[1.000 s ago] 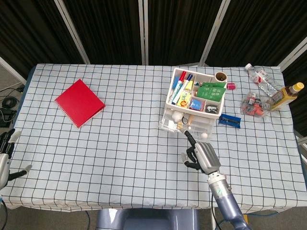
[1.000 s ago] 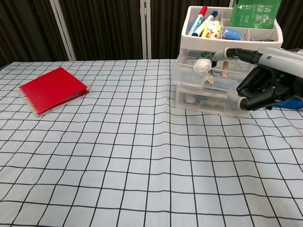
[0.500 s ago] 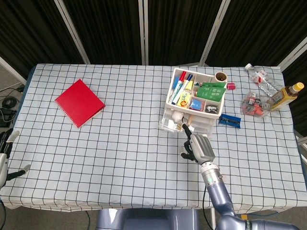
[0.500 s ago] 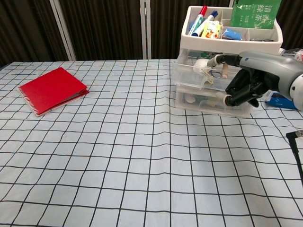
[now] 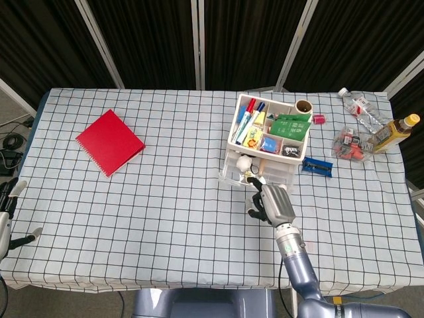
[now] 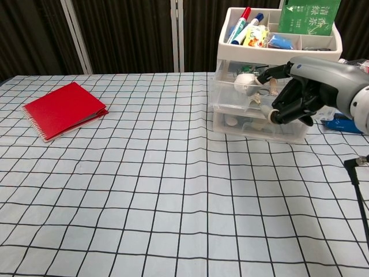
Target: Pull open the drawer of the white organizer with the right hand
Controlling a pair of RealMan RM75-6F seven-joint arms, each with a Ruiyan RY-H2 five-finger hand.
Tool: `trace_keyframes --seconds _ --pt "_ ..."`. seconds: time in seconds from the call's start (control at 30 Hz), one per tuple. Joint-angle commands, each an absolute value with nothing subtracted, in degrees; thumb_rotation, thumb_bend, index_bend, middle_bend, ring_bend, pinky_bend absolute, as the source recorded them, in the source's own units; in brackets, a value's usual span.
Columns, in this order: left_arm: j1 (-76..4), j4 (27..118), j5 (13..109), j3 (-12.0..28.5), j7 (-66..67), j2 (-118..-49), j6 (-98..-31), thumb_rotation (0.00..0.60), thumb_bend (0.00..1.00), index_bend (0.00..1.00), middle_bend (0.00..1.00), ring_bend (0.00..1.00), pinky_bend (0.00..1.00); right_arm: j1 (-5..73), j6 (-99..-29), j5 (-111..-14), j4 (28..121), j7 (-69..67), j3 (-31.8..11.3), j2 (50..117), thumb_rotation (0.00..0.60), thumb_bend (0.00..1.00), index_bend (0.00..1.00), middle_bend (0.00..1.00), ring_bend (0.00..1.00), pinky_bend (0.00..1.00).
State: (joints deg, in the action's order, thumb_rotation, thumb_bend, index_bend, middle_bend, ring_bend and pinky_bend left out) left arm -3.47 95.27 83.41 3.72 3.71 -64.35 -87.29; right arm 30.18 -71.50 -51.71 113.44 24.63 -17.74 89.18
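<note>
We see the right robot hand (image 6: 297,98) reaching from the near edge of the worktop (image 5: 165,199), one finger extended to the upper drawer (image 6: 253,95) of the white organizer (image 5: 265,149), the rest curled. We cannot tell whether it hooks the drawer front. The left robot hand (image 5: 8,215) is cropped at the left edge, grip unclear.

1. Right hand (image 6: 300,95) covers part of the white organizer (image 6: 253,109) drawer fronts in chest view; fingertip contact with the drawer can't be told.
2. Left hand (image 5: 8,212) cut off by head view's left edge; its finger pose is unclear.
3. Green packet in organizer's top cut by chest view's upper edge.
4. Clear bag (image 5: 349,144) contents too small to identify.
5. Blue item (image 6: 346,123) half hidden behind right hand.
</note>
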Motion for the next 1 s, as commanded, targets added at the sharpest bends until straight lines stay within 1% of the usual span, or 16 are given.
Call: trace_keyframes --seconds 0.03,0.63,0.83,1.0 --pt "-3.46 95.29 83.39 3.73 3.74 -64.37 -87.30 0.600 0.00 0.00 0.00 0.00 0.00 29.91 -72.24 -52.47 114.30 24.64 -16.89 88.75 0.600 0.44 0.49 0.94 0.94 0.79" --pt "-3.40 95.61 84.17 3.32 4.05 -64.31 -87.34 0.600 0.00 0.00 0.00 0.00 0.00 26.16 -74.37 -60.08 117.77 19.31 -11.09 85.81 0.600 0.44 0.49 0.93 0.94 0.79" --pt "-3.36 95.76 84.12 3.30 4.25 -64.29 -87.31 0.600 0.00 0.00 0.00 0.00 0.00 25.70 -74.21 -61.67 118.22 18.41 -10.00 85.56 0.600 0.38 0.33 0.90 0.92 0.78" --pt "-3.41 95.74 83.87 3.38 4.17 -64.26 -87.10 0.600 0.00 0.00 0.00 0.00 0.00 25.10 -74.10 -62.99 117.89 17.48 -8.83 85.59 0.600 0.33 0.20 0.90 0.92 0.77"
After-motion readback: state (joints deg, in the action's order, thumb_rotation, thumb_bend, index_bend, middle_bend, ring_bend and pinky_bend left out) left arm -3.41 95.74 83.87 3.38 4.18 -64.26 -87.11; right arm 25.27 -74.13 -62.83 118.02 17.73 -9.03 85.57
